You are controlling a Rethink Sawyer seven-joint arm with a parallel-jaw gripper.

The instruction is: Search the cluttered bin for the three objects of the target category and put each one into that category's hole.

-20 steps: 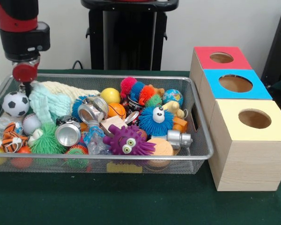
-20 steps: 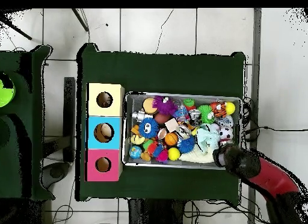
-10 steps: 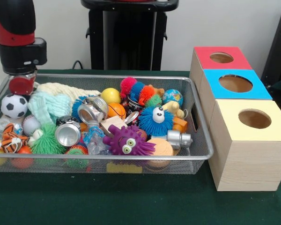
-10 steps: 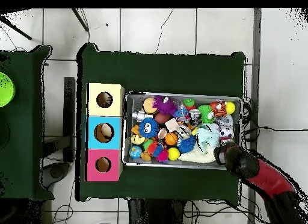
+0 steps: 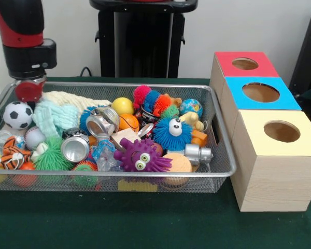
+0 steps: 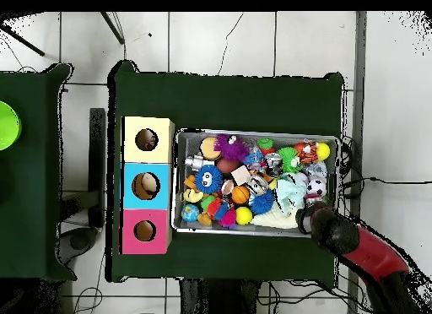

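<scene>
End effector [image 5: 29, 90] hangs over the bin's [image 5: 217, 171] rear corner by the soccer ball [image 5: 17, 114]; finger state cannot be told. Target category unclear. If balls: light, round, probably slippery; grip across the widest part. Holes sit in boxes [image 5: 272, 155] beside the bin.

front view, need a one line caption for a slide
Sawyer end effector poised over the far corner of a toy-cluttered wire bin, beside three sorting boxes with round holes.
</scene>
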